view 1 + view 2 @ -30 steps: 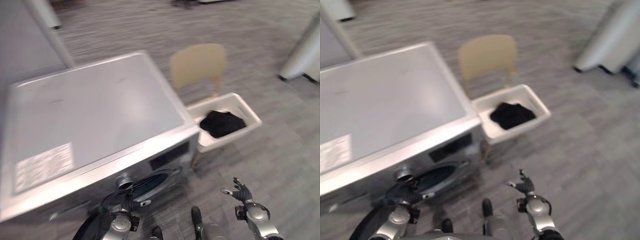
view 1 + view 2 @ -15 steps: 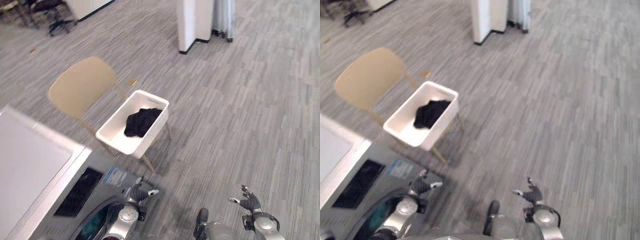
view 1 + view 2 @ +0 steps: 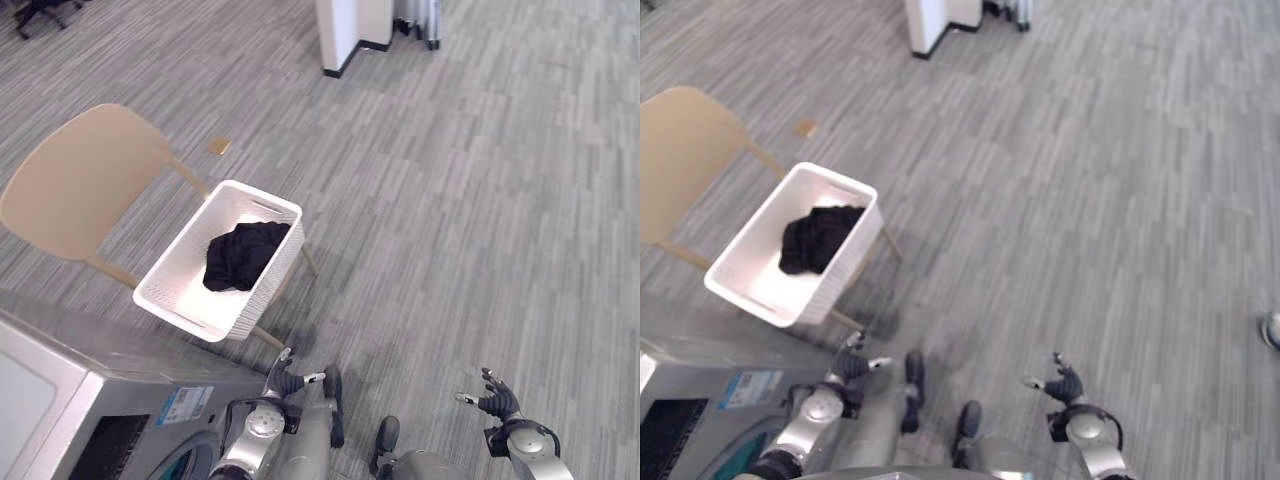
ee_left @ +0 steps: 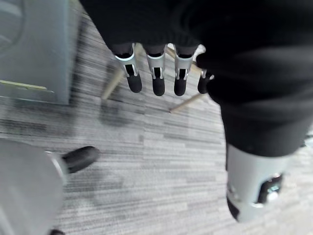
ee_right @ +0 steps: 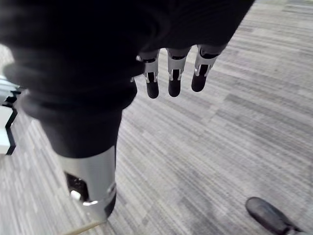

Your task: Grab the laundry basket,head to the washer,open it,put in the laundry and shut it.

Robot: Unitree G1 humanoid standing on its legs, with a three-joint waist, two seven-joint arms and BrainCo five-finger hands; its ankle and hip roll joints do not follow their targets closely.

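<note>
Nearest the camera, the robot's left hand point(image 3: 291, 379) hangs low beside the front corner of the silver-grey washing machine point(image 3: 70, 400), fingers straight and apart, holding nothing. The right hand point(image 3: 1060, 384) hovers over the grey striped carpet floor point(image 3: 480, 200), its fingers likewise relaxed and spread, empty. In the left wrist view the left hand's fingers point(image 4: 157, 78) point toward thin wooden chair legs and the washer's side.

Just beyond the washer's corner, the white woven-plastic laundry basket point(image 3: 175, 300) rests on the seat of a pale wooden chair point(image 3: 85, 180), with 1 dark bundle of black laundry point(image 3: 240, 255) lying inside it. The basket sits close to the left hand, well apart from the right. Farther off, a white pillar base point(image 3: 350, 35) stands on the carpet.

The basket has not yet been picked up, so the grab looks like the step at hand. The risks, judged from here: the basket overhangs the chair seat at an angle, so a pull by 1 rim alone could tip it and spill the laundry; the chair legs and the washer corner crowd the left hand's approach and could snag it.
</note>
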